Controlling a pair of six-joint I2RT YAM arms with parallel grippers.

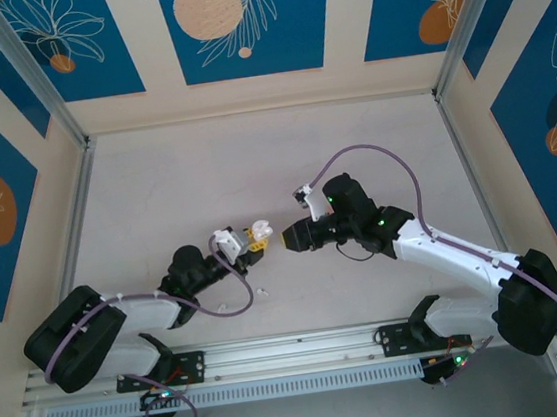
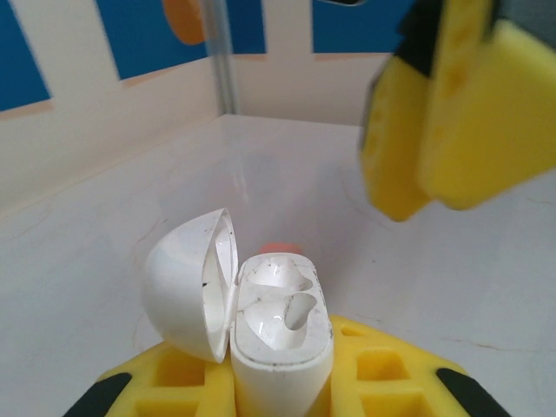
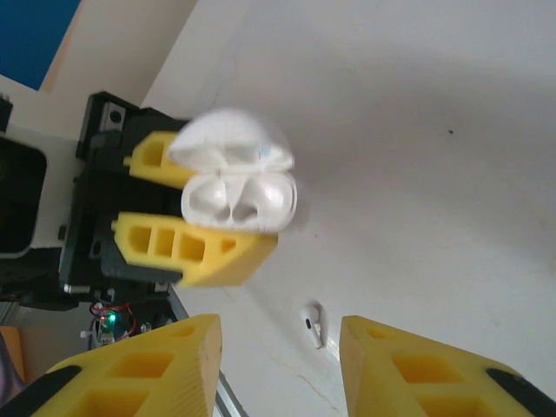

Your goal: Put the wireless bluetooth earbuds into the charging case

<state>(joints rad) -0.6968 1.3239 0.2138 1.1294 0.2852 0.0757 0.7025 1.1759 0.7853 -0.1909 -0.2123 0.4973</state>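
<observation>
My left gripper [image 2: 280, 387] is shut on a white charging case [image 2: 282, 321], which stands upright with its lid [image 2: 187, 282] swung open to the left. Both wells inside look empty. A salmon-pink bit [image 2: 280, 248] peeks out on the table just behind the case. In the top view the case [image 1: 261, 228] sits at the left gripper [image 1: 255, 237], and my right gripper [image 1: 286, 238] faces it, a short gap away. My right gripper [image 3: 278, 347] is open with nothing between its fingers. A white earbud [image 3: 313, 324] lies on the table below it, seen from above as a white earbud [image 1: 264, 292].
The metal rail [image 1: 304, 344] with both arm bases runs along the near edge. Cream walls with blue panels [image 1: 237, 22] close in the table [image 1: 253, 161] on three sides. My right gripper's yellow fingers [image 2: 452, 104] hang blurred above the case.
</observation>
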